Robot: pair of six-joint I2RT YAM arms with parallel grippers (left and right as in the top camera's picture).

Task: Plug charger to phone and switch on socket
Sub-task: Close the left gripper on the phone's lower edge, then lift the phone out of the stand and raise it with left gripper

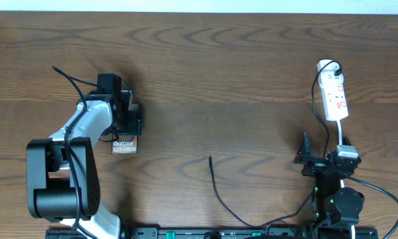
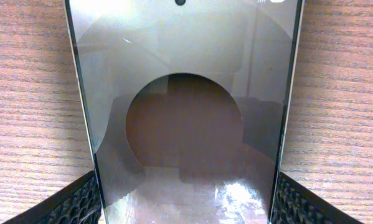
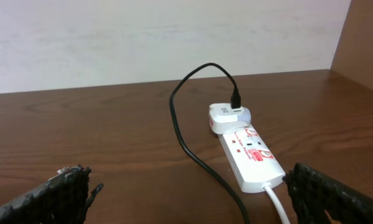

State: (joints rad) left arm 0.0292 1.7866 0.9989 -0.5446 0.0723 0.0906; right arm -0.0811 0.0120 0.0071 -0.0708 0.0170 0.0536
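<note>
Left gripper (image 1: 125, 125) clasped the phone (image 1: 124, 147) by its long edges, pads (image 2: 80, 202) touching either side, probably to steady it for plugging. Right gripper (image 1: 325, 158) stood wide and empty, facing the socket (image 3: 251, 155). On the table (image 1: 252, 66) the charger (image 1: 215, 182) lay loose, its tip well apart from the phone.

Bright, even light from above; broad glare and reflections across the phone (image 2: 186, 112) glass; soft shadows on the surface (image 1: 218, 79).

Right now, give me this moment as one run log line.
left end effector closed on phone edges | right end effector open, facing socket | charger tip loose on table
</note>
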